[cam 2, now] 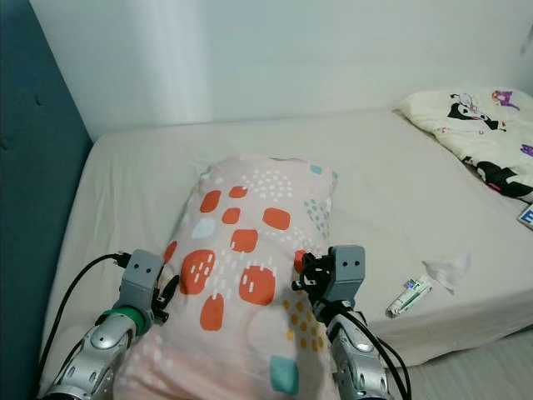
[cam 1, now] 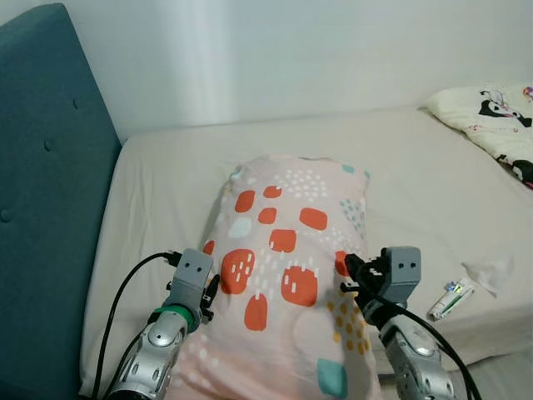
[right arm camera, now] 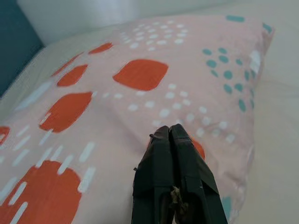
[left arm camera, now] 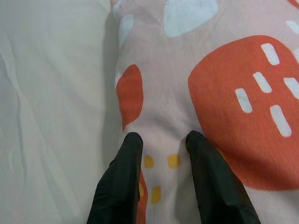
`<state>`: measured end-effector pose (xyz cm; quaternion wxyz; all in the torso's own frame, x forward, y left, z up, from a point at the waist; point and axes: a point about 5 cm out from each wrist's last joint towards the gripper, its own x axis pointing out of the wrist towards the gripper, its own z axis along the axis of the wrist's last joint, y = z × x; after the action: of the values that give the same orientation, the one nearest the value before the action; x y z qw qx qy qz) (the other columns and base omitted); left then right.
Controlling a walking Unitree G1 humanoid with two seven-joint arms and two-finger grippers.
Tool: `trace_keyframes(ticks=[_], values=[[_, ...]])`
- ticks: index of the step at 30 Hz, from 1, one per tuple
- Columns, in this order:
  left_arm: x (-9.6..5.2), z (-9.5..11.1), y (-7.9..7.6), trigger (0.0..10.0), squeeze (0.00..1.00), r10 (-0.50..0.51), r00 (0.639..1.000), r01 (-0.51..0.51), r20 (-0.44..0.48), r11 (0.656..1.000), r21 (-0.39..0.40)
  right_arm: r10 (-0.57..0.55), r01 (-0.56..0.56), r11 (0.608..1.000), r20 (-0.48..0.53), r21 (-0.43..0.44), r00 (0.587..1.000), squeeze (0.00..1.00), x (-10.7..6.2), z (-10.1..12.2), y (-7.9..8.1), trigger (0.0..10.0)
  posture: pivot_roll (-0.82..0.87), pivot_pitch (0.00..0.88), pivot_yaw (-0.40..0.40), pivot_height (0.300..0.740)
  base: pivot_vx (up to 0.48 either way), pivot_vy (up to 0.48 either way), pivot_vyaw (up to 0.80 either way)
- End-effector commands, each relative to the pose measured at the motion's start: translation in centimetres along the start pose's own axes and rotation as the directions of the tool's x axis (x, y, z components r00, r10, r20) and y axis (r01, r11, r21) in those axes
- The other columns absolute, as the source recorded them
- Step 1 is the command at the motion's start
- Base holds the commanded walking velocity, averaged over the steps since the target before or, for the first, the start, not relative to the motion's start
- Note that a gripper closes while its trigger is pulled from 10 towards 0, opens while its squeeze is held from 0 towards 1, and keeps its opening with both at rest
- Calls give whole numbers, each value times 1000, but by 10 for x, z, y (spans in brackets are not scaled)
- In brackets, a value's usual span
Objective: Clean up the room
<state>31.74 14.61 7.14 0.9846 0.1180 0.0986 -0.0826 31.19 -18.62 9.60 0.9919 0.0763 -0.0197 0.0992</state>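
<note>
A pink pillow with orange patches and small dots lies lengthwise on the beige bed, its near end hanging past the bed's front edge between my arms. My left gripper is at the pillow's left edge. In the left wrist view its fingertips are spread apart on the pillow's fabric. My right gripper is at the pillow's right edge, fingers pressed together against the cover.
A teal padded headboard stands along the bed's left side, and a white wall runs behind. A small tube and a crumpled tissue lie near the front right edge. A cream cartoon-print cushion sits at the far right.
</note>
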Motion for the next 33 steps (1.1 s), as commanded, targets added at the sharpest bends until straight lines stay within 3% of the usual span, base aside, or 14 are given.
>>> trace_keyframes(ticks=[1, 2, 6, 10, 11, 13, 18, 24, 29, 33], values=[[-2, -7, -1, 10000, 0, -10, 1000, 10, -21, 1000, 1, -10, 10, 1000, -14, 19, 1000, 0, -6, -3, -4, 10000, -142, 50, 75, 625, 0, 0, 0], [-2, -7, -1, 10000, 0, -10, 1000, 10, -21, 1000, 2, -8, 8, 1000, -12, 21, 1000, 0, -7, -3, -6, 10000, -142, 50, 75, 625, 0, 0, 0], [-3, -6, 1, 10000, 0, -7, 1000, 7, -19, 1000, 6, -145, 143, 989, 30, 43, 989, 0, -19, 8, -41, 10000, -133, 70, 85, 625, 0, 0, 0], [-6, 0, 9, 10000, 0, 11, 1000, -11, -1, 1000, -2, -360, 359, 933, 11, 27, 933, 0, -36, 9, -88, 10000, -114, 105, 99, 625, 0, 0, 0], [-6, 0, 9, 10000, 0, 11, 1000, -11, -1, 1000, -2, -360, 359, 933, 11, 27, 933, 0, -36, 9, -88, 10000, -114, 105, 99, 625, 0, 0, 0], [-7, 5, 14, 10000, 0, 23, 1000, -23, 12, 1000, -9, -429, 429, 903, -23, 18, 903, 0, -44, 5, -106, 10000, -108, 127, 113, 625, 0, 0, 0], [-12, 21, 24, 10000, 0, 43, 997, -41, 69, 999, -32, -391, 392, 920, -107, -16, 914, 0, -36, -3, -109, 10000, -98, 184, 136, 625, 0, 0, 0], [-32, 67, 57, 10000, 0, 166, 960, -147, 225, 984, -99, -336, 344, 939, -176, 16, 925, 0, -17, -1, -107, 10000, 5, 257, 119, 625, 0, 0, 0], [-51, 82, 72, 10000, 0, 212, 945, -192, 250, 976, -102, -268, 287, 956, -221, 55, 938, 0, -9, -6, -98, 10000, 53, 302, 119, 625, 0, 0, 0], [-58, 86, 74, 10000, 0, 213, 943, -192, 258, 976, -103, -237, 262, 962, -239, 82, 942, 0, -5, -9, -92, 10000, 81, 317, 117, 625, 0, 0, 0]])
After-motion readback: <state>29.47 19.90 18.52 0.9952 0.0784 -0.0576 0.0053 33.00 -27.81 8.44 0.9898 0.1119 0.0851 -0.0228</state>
